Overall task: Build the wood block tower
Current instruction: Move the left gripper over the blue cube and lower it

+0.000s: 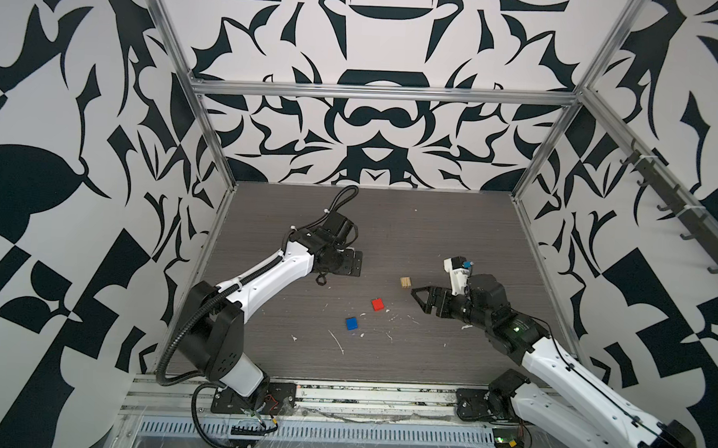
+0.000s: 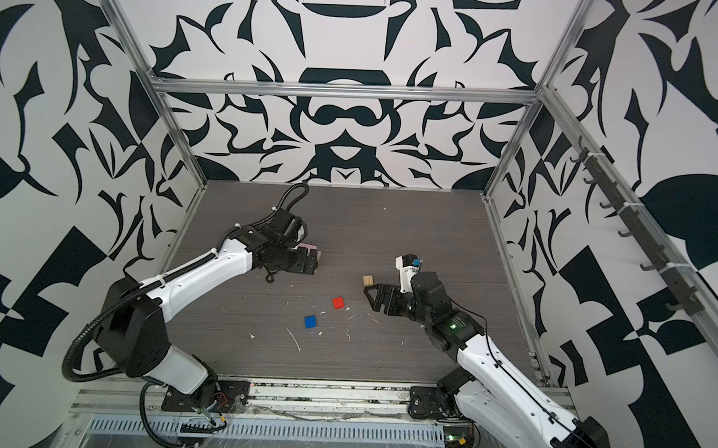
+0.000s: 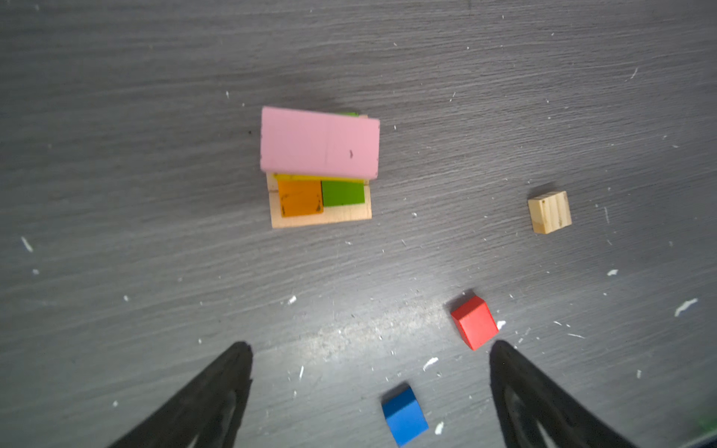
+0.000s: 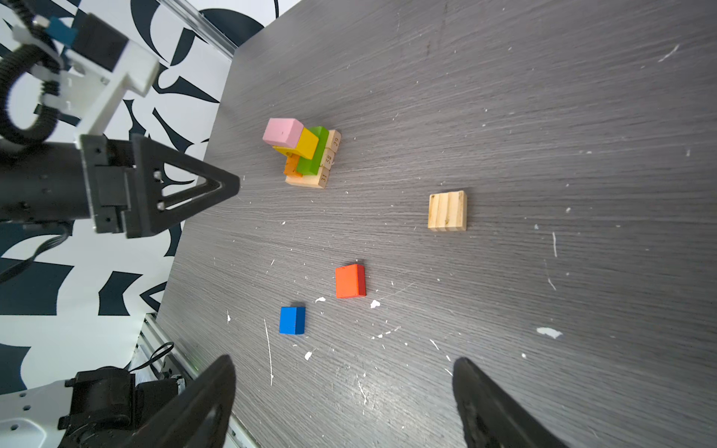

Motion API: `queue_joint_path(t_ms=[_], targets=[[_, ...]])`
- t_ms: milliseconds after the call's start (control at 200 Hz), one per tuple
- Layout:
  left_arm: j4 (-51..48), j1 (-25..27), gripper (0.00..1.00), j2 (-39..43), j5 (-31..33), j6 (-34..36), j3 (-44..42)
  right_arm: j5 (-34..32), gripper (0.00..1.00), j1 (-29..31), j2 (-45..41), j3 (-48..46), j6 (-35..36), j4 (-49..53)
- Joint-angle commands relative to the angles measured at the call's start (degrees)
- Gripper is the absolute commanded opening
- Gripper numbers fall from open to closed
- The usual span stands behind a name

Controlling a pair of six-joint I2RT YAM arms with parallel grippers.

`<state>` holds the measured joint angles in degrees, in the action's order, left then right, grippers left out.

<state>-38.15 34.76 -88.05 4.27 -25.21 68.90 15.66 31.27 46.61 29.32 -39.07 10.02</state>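
left jaws: left gripper (image 3: 370, 349) spread wide, nothing between the fingers. It hangs above the table (image 3: 116, 155), just short of the tower.
right jaws: right gripper (image 4: 344, 364) also wide apart and empty. In a top view its tip sits just beside the tan cube (image 1: 406, 282).
tower: tower (image 4: 306, 155) stands on the far left part of the table. In both top views my left wrist hides most of it.
done: tan plank base (image 3: 322, 219) is down. The orange block (image 3: 299, 198) and green block (image 3: 343, 193) lie side by side on it. The yellow block (image 4: 308, 142) and pink block (image 3: 319, 143) sit on top of those.
seat check: pink looks slightly skewed against the base, though that could be lens blur.
loose: red block (image 4: 350, 281), blue block (image 4: 292, 320) and the tan cube lie flat on the table, apart from each other and well clear of the tower.
left to do: my read is three placements, red and blue as the next layer and the tan cube as the cap.
progress: past halfway, I'd say.
next: red and blue lie between my two grippers, so either arm could take them.
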Motion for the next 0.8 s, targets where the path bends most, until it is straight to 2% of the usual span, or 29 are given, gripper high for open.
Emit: queue_joint_path(t_ms=[0,795], targets=[[-0.7,0.6,0.97,2.9,0.2,-3.2,-2.0,0.1,0.91,0.4,0.3,-0.3,-0.4,-3.3],[-2.3,13.7,0.88,9.8,4.2,-13.2,-13.6,-1.2,0.91,2.6,4.1,-0.8,-1.6,-7.5]])
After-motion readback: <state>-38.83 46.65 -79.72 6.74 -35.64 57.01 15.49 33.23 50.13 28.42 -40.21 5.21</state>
